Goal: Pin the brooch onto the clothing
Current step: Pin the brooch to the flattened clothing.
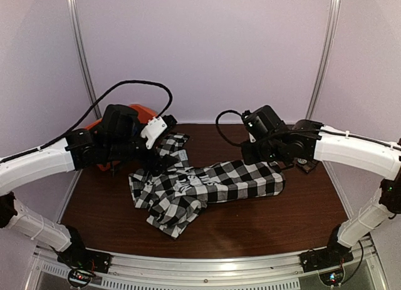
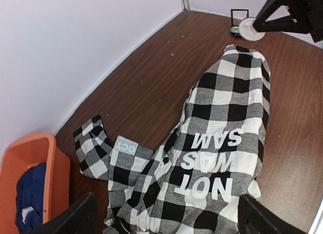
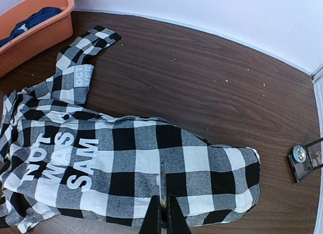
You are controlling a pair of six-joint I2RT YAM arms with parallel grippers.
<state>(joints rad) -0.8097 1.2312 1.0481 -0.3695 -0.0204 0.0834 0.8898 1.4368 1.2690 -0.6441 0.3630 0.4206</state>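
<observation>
Checked shirt (image 1: 213,183): spread mid-table (image 1: 282,221), white "NOT WAS SAM" lettering over its checks, one sleeve toward the orange bin.
Brooch (image 2: 251,28): round white disc, edge-on in the right wrist view, over the shirt's plain checked half.
Right gripper (image 3: 162,206): clenched on the brooch.
Left gripper (image 2: 167,201): released, fingers wide apart, over the lettered end.
Orange bin (image 2: 30,158): far left corner, navy garment (image 2: 30,193) inside.
Small stand (image 3: 303,163): on the table just past the hem.

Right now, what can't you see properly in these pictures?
Brooch on the black stand, right wrist view: too small to read its design.
Blue garment in the orange bin, right wrist view: cut off by the picture's edge.
Left end effector fingertips, left wrist view: blurred at the bottom edge.
</observation>
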